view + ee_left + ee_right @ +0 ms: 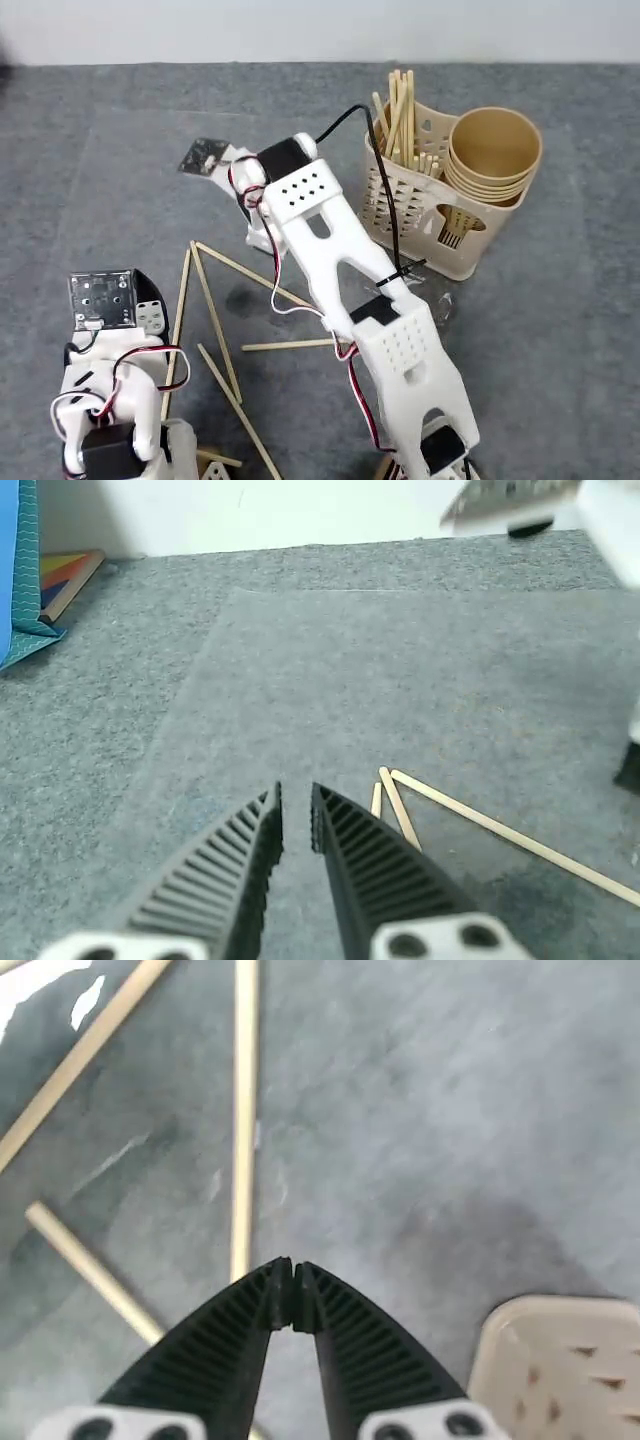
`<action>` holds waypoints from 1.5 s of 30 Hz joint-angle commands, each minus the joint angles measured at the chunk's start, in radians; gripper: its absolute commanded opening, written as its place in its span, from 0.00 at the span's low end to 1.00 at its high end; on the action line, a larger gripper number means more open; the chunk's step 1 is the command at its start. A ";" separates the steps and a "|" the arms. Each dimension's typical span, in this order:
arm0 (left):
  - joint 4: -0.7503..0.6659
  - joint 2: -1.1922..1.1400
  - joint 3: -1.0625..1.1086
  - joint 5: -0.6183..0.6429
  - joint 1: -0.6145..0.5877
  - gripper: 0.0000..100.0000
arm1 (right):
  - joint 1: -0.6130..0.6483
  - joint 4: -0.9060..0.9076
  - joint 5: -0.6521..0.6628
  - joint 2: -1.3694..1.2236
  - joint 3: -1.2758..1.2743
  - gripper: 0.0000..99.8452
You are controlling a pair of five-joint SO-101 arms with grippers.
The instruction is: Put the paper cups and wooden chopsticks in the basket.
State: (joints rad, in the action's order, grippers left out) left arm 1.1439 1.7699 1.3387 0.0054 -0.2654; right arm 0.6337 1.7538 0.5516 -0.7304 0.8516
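My right gripper (291, 1295) was pressed together, empty, near loose wooden chopsticks (244, 1110); left gripper (296, 805) stood slightly parted. Sticks seemed light, stiff, thin, slippery; best pinched mid-length

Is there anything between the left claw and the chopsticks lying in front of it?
Nothing visible stands between them: bare grey mat lies between the left claw and the nearest chopsticks.

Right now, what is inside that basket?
The basket holds a stack of paper cups on one side and several wooden chopsticks standing on the other. Its walls mostly hide their lower ends and the floor.
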 commanded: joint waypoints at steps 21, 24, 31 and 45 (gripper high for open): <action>-0.008 0.000 -0.007 -0.008 -0.009 0.05 | 0.160 -0.331 -0.040 0.587 -1.003 0.39; -0.008 0.000 -0.007 -0.008 -0.009 0.05 | 0.206 -0.390 -0.040 0.613 -1.086 0.39; -0.008 0.000 -0.007 -0.008 -0.009 0.05 | 0.274 -0.495 -0.046 0.613 -1.169 0.40; -0.008 0.000 -0.005 -0.038 -0.009 0.05 | 0.197 -0.535 -0.095 0.364 -1.040 0.50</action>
State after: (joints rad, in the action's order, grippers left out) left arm 1.1439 1.7699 1.3387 -0.0176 -0.2654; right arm 0.8684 1.1983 0.4657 -0.3207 -0.2762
